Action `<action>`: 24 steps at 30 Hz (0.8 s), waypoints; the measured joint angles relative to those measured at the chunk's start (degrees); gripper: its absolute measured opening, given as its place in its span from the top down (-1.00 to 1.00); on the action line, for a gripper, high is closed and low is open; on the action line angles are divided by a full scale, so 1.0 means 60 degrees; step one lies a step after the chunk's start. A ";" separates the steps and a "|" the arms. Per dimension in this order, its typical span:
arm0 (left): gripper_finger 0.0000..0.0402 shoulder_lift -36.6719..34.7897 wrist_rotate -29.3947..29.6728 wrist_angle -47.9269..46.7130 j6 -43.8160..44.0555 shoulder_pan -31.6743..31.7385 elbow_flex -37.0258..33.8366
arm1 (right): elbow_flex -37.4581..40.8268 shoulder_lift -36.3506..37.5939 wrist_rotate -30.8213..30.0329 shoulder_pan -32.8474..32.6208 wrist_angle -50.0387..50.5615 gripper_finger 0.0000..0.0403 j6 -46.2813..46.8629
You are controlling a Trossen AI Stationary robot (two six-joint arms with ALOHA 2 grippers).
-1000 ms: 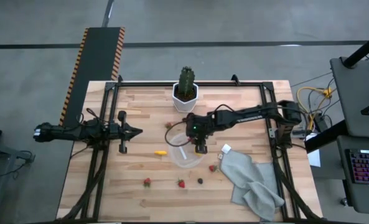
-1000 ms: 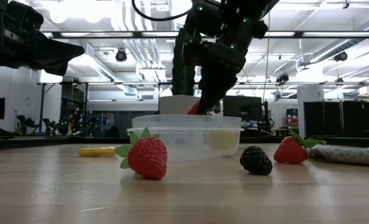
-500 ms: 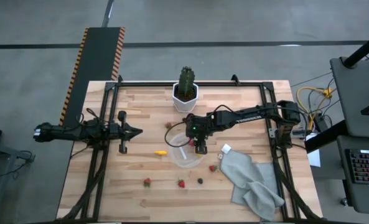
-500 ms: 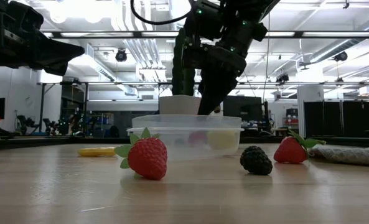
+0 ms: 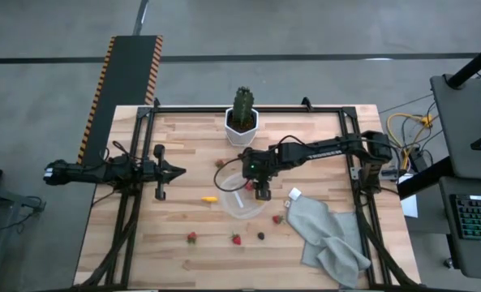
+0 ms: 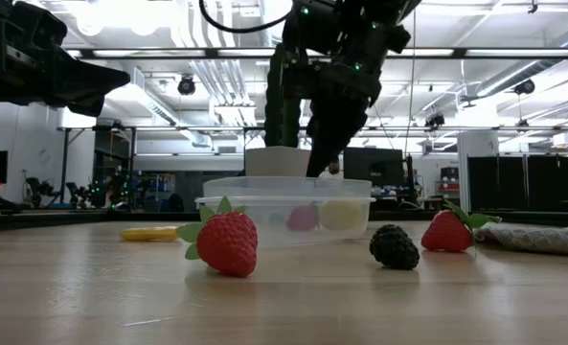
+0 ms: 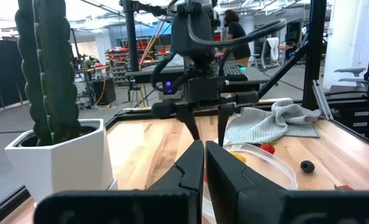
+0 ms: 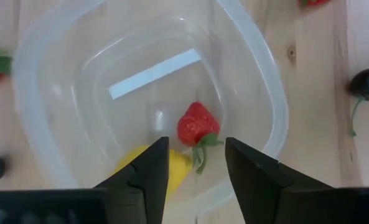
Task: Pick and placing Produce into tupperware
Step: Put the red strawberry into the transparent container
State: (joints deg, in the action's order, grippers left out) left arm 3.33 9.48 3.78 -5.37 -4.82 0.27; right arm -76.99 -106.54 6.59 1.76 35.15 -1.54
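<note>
Right wrist view looks straight down into the tupperware (image 8: 252, 74): a red strawberry (image 8: 196, 124) and the yellow lemon (image 8: 172, 168) already lie on its floor, so 2 pcs look done. High view shows the rest out on the desk (image 5: 183, 138): a small yellow-orange piece (image 5: 210, 197) left of the container, a strawberry (image 5: 221, 163) at its far left, another strawberry (image 5: 277, 218) to its right by the grey cloth (image 5: 325, 235), then 2 strawberries and a dark berry (image 5: 261, 236) along the near side. Judging by that, task is roughly a quarter through, w/ six or so pcs left to fetch

Right end effector (image 8: 193, 163) hangs just above the tupperware, fingers partly apart, nothing between them; the strawberry lies below the gap, not gripped. Left end effector (image 5: 175, 170) waits well off at the desk's left side, fingers pressed together and empty, pointing toward the container
</note>
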 joint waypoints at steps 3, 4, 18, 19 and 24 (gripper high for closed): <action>1.00 0.0000 0.0003 -0.0001 0.0000 -0.0003 0.0000 | -0.0412 0.0050 0.0017 -0.0218 0.0847 0.25 0.0004; 1.00 0.0000 -0.0001 -0.0001 0.0000 -0.0003 0.0000 | -0.0523 0.0087 0.0063 -0.0307 0.1119 0.25 0.0004; 1.00 0.0000 -0.0001 -0.0007 0.0025 -0.0002 0.0000 | -0.0673 0.1627 0.0113 -0.1595 0.2752 0.28 0.2045; 1.00 0.0003 -0.0001 0.0007 0.0025 -0.0001 0.0000 | -0.0622 0.1767 0.0091 -0.1712 0.2768 0.28 0.2278; 1.00 0.0001 -0.0001 0.0002 0.0015 -0.0004 0.0000 | -0.0406 0.2235 -0.0427 -0.2459 0.3133 0.30 0.3678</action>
State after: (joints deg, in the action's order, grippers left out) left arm 3.34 9.47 3.79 -5.28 -4.84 0.27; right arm -79.42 -93.13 4.03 -13.00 53.94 20.52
